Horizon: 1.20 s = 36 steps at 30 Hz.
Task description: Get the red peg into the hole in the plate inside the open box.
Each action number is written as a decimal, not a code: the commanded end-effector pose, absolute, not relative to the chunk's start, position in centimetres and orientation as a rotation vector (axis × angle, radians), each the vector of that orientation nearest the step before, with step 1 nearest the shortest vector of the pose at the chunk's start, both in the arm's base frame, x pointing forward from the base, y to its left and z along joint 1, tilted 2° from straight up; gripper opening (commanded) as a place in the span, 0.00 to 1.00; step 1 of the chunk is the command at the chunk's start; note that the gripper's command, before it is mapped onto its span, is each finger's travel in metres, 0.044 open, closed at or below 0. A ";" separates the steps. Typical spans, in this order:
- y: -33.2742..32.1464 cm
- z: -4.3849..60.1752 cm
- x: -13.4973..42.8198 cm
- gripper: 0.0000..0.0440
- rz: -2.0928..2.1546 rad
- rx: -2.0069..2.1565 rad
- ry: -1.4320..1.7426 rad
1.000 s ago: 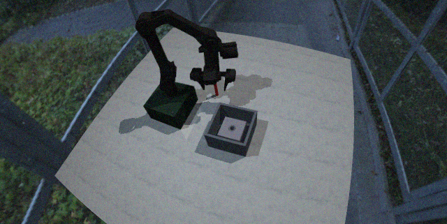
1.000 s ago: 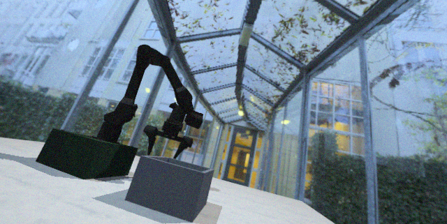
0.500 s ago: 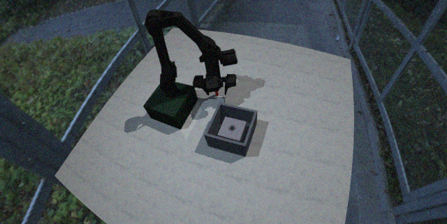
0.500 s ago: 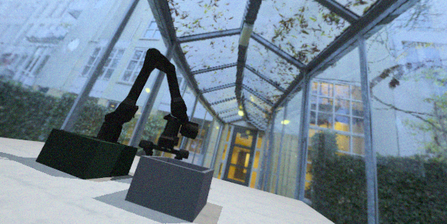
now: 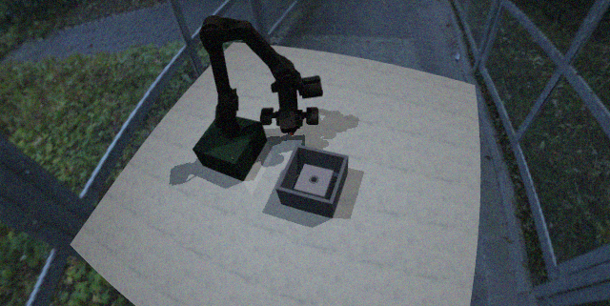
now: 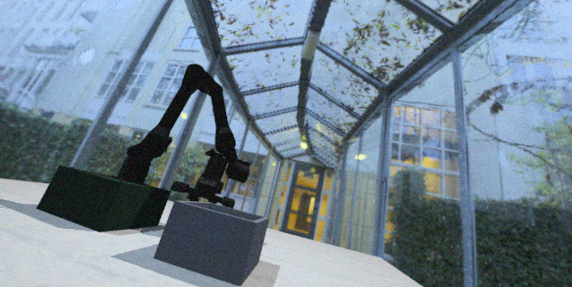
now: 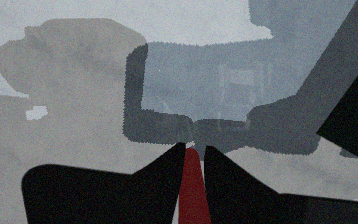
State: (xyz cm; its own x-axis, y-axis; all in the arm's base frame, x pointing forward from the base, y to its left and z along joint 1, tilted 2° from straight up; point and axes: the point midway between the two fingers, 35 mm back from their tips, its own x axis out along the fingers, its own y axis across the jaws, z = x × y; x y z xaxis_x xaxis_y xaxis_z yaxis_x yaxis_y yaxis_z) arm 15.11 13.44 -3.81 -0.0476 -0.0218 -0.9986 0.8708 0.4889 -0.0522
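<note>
With its black fingers drawn nearly together, the black gripper [image 5: 290, 132] [image 6: 203, 198] [image 7: 194, 151] grips the slim red peg [image 5: 292, 133] [image 7: 193, 192] outside the open grey box [image 5: 305, 204] [image 6: 206, 242], presumably to keep it aligned for lifting and insertion.

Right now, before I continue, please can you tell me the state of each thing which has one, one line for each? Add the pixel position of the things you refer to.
Gripper [image 5: 291, 132] [image 6: 204, 200] [image 7: 194, 151]: closed on the red peg.
Red peg [image 5: 292, 133] [image 7: 193, 192]: between the fingers, outside the box.
Box [image 5: 305, 204] [image 6: 210, 240]: open at the top.
Plate [image 5: 305, 182]: flat at the box bottom.
Hole [image 5: 314, 179]: empty.
Arm [image 5: 263, 50] [image 6: 219, 110]: bent, gripper lowered beside the box.
</note>
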 end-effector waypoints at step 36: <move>9.1 8.4 25.1 0.00 -0.716 0.650 1.200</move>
State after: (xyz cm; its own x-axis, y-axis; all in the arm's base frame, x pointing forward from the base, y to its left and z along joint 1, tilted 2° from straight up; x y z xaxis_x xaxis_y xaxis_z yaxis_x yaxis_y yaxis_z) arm 23.81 9.99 6.96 0.1779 -0.1380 -0.9743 0.7801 0.6233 0.0542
